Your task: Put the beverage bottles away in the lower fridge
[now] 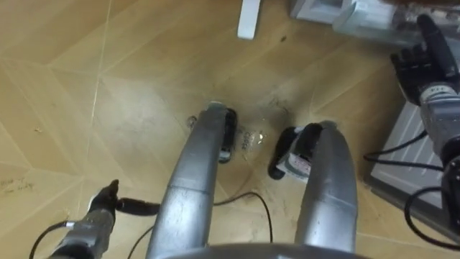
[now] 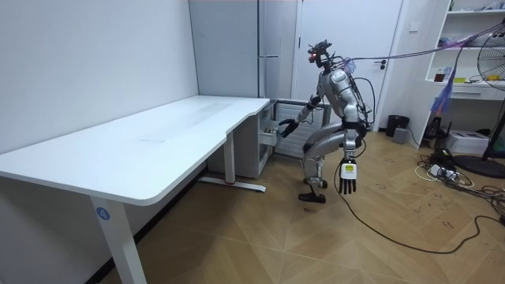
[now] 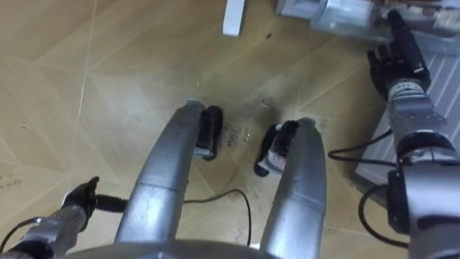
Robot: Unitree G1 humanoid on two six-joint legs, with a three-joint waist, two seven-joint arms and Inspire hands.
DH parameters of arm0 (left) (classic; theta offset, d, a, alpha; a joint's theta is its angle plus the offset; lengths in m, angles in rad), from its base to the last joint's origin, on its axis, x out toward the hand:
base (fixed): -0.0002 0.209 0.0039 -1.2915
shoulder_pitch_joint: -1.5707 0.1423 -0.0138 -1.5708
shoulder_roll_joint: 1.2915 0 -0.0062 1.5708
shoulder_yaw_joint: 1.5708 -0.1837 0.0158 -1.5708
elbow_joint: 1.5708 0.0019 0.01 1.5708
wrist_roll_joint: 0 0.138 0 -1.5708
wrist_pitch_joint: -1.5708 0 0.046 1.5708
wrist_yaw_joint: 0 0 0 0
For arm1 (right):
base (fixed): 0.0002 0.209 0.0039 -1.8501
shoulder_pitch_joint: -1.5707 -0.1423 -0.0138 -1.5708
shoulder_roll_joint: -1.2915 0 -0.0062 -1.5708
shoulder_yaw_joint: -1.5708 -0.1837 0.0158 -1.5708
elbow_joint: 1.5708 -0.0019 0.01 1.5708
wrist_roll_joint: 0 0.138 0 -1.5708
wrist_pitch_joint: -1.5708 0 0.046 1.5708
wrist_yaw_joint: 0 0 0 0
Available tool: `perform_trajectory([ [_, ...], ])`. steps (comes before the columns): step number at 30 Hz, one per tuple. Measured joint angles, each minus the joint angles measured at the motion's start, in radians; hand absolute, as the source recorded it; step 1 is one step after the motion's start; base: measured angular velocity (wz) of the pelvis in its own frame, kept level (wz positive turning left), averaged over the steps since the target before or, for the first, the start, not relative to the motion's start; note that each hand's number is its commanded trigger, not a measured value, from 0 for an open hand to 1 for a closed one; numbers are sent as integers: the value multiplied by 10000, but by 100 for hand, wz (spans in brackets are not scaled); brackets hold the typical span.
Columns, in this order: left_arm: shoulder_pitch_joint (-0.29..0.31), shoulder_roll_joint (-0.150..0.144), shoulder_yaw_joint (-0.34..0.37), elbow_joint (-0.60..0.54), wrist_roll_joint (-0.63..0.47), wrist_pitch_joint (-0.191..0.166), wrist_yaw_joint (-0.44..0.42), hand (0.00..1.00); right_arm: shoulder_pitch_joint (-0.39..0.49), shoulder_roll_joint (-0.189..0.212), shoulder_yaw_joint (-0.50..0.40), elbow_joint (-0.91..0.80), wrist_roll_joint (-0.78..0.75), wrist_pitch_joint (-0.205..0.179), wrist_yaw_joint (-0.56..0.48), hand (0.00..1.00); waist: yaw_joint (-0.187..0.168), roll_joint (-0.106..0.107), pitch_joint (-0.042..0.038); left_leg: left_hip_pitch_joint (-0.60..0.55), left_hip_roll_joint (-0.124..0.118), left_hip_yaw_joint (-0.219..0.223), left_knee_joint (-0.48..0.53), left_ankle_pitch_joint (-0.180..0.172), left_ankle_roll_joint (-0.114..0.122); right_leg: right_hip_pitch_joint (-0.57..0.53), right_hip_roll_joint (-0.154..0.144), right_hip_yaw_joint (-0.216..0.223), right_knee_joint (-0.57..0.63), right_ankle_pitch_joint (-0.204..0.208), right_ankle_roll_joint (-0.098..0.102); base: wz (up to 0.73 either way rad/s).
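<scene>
Robot stands on the wood floor [image 1: 108,86] at the far end of the white desk [image 2: 158,134], facing the grey fridge [image 2: 237,63] and bent forward at the hips with its knees flexed. Low on the fridge a white compartment [image 1: 359,18] stands open toward the robot. The right hand [image 1: 417,65] reaches out ahead to this compartment, with its fingers [image 1: 430,32] straight and a little apart and clamped on nothing. The tips lie at the compartment's near edge, but I cannot tell whether they touch it. The left hand [image 2: 347,175] hangs low beside the leg nearer the room camera, well apart from the fridge. Its fingers point down at the floor, straight and apart, and they hold nothing. In the eye views this hand sits at the lower left, above bare floor. As for the drinks, the open compartment holds pale, clear shapes with a brownish patch just past the right fingertips, too blurred to say whether they are bottles. The desk's white foot [image 1: 249,18] lies on the floor to the left of the compartment, ahead of the robot.
</scene>
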Motion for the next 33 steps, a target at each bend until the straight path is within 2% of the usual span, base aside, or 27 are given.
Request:
perform_trajectory([
  [3, 32, 33, -4, -24, -28, -113, -15, 0, -9, -186, 1, -53, 2, 6, -233, 0, 31, -2, 1, -78, -252, -1, 46, 1, -1, -128, -234, 63, 159, -77, 62, 7],
  [5, 156, 94, -6, -128, -64, -157, -11, 0, -15, -257, 3, -121, 5, 9, -412, 0, 42, -2, 1, -147, -286, 7, 85, 1, -2, -204, -337, 56, 259, -208, 67, 5],
  [8, 663, 115, 112, -534, 8, -201, 143, 0, -62, -380, 113, -393, -41, 35, -721, 0, 88, -36, 21, -161, -347, 1, 84, 1, -9, -234, -450, 37, 306, -281, 73, 2],
  [9, 889, 164, 137, -727, 14, -227, 237, 0, -67, -510, 335, -587, -40, 107, -873, 0, 78, -82, 48, -143, -431, -2, 84, 2, -13, -236, -609, 17, 402, -434, 113, 8],
  [11, 993, 275, 135, -798, 11, -253, 383, 0, -162, -584, 421, -640, -24, 149, -1221, 0, 161, -165, 98, -136, -421, -3, 79, 5, -25, -238, -703, -47, 462, -579, 129, 7],
  [14, 1278, 416, 194, -843, 10, -340, 399, 0, -440, -656, 496, -644, -14, 149, -1903, 0, 245, -184, 114, -158, -408, -14, 79, 41, -89, -271, -656, -12, 562, -710, 136, 8],
  [18, 1957, 494, 582, -1184, -18, -370, 401, 0, -489, -814, 764, -904, 126, 113, -2534, 0, 385, -202, 125, -184, -382, -42, 21, 11, -340, -292, -668, -45, 596, -773, 137, 10],
  [21, 2203, 542, 596, -1190, -7, -343, 400, 0, -496, -820, 784, -1227, 221, 11, -2901, 0, 415, -202, 126, -210, -333, -47, -68, 14, -547, -313, -707, -100, 608, -784, 118, 17],
  [23, 2354, 583, 580, -1192, -66, -320, 399, 0, -679, -819, 983, -1266, 235, -5, -3142, 0, 450, -201, 126, -211, -230, -51, -56, 28, -575, -306, -727, -178, 635, -797, 94, 4],
  [25, 2532, 659, 578, -1192, -84, -314, 398, 0, -945, -827, 1200, -1272, 329, -12, -3344, 0, 577, -185, 128, -204, -173, -162, -39, 35, -702, -248, -807, -394, 636, -808, 72, -5],
  [27, 2681, 720, 579, -1205, -91, -322, 398, 0, -999, -849, 1204, -1272, 325, -38, -3537, 0, 765, -166, 123, -182, -166, -281, -39, 33, -742, -167, -879, -593, 640, -883, -62, -5],
  [31, 2956, 756, 700, -1231, 9, -300, 402, 0, -1045, -935, 1215, -1577, 291, -146, -4129, 0, 981, -126, 117, -206, -28, -433, -22, -15, -1257, -73, -1062, -954, 631, -1021, -131, 6],
  [32, 3161, 751, 826, -1373, 10, -269, 400, 0, -1047, -1012, 1294, -1895, 293, -148, -4379, 0, 1009, -118, 113, -225, -44, -547, 230, -124, -1503, -53, -1181, -1091, 638, -1037, -160, -24],
  [33, 3531, 755, 935, -1587, 28, -265, 404, 0, -1057, -1074, 1584, -2263, 294, -155, -4506, 0, 1052, -121, 112, -58, -24, -684, 1079, -470, -1692, 7, -1457, -1326, 743, -1038, -162, -52],
])
